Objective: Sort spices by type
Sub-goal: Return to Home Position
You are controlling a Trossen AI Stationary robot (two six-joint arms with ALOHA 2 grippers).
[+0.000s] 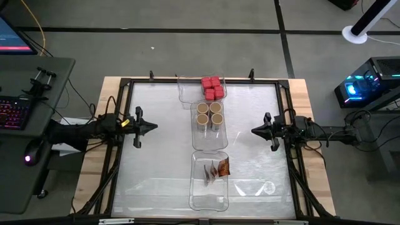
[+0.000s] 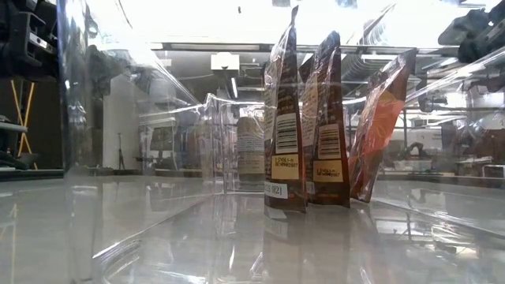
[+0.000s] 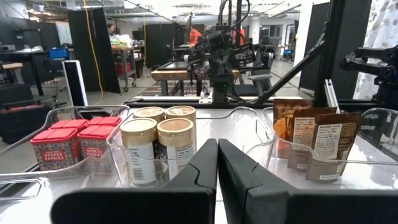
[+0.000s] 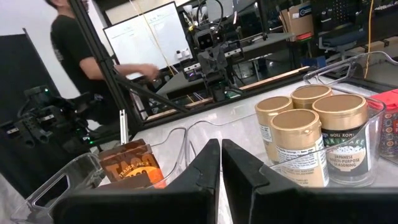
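Observation:
Several red boxy containers [image 1: 212, 88] [image 3: 74, 144] stand in the far clear tray. Round jars with tan tops [image 1: 209, 115] [image 3: 158, 146] [image 4: 311, 137] stand in the middle tray. Brown-orange packets [image 1: 217, 169] [image 2: 316, 126] [image 3: 314, 140] stand upright in the near tray, leaning on each other. My left gripper [image 1: 152, 126] [image 3: 217, 155] hovers shut at the table's left, left of the trays. My right gripper [image 1: 255, 130] [image 4: 221, 155] hovers shut at the right, facing the trays. Neither touches anything.
Three clear plastic trays [image 1: 209, 144] run in a line down the table's middle from far to near. A black frame [image 1: 125, 87] borders the tabletop. A person [image 4: 74, 43] stands beyond the table. Bare tabletop lies on both sides of the trays.

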